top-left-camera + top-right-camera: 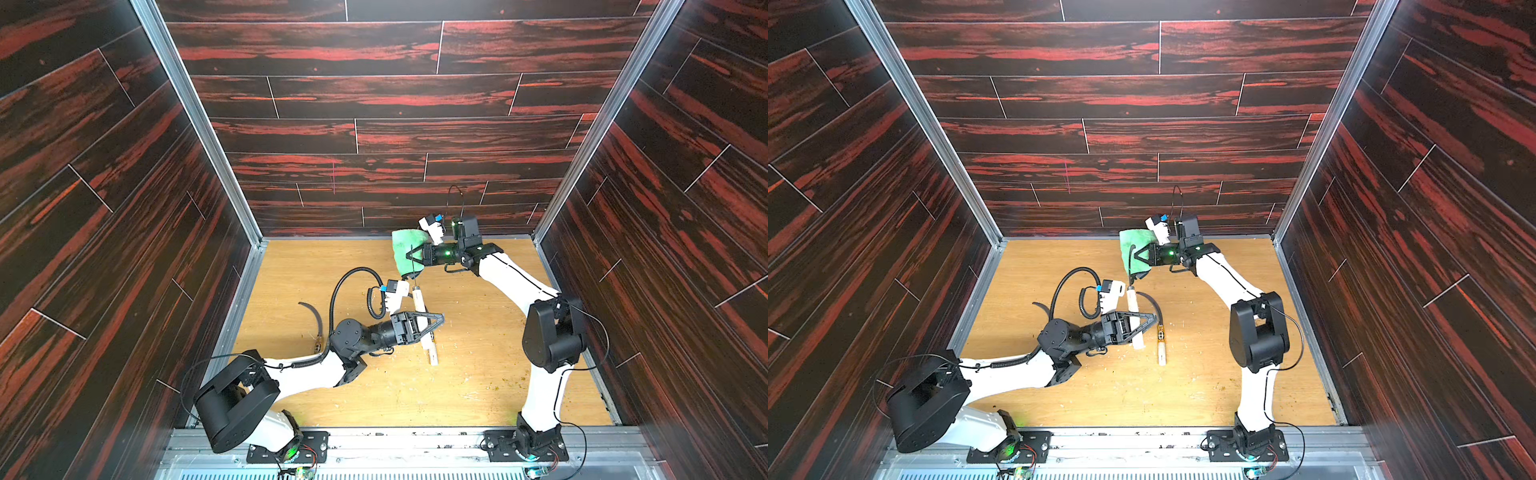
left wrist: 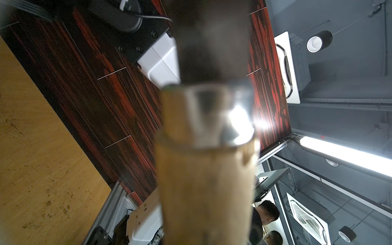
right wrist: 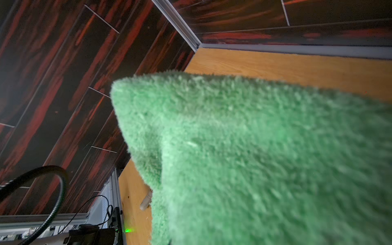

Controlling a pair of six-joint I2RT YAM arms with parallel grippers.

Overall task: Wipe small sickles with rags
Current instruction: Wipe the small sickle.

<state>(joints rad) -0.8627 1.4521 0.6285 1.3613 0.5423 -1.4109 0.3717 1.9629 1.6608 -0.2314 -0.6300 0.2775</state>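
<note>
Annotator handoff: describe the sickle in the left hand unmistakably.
Middle of the wooden tabletop, the left hand clamps a small sickle by its pale handle, blade reaching toward the green rag. Unlike the labelled sickle lying flat beside it, it is held in the air.

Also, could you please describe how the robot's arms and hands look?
The left arm and right arm are white shells with bulky black joints. The left hand and right hand are black open triangular frames, each beside a white camera block with a blue tag. A ribbed black hose loops off the left arm; a thin black cable runs along the right.
</note>
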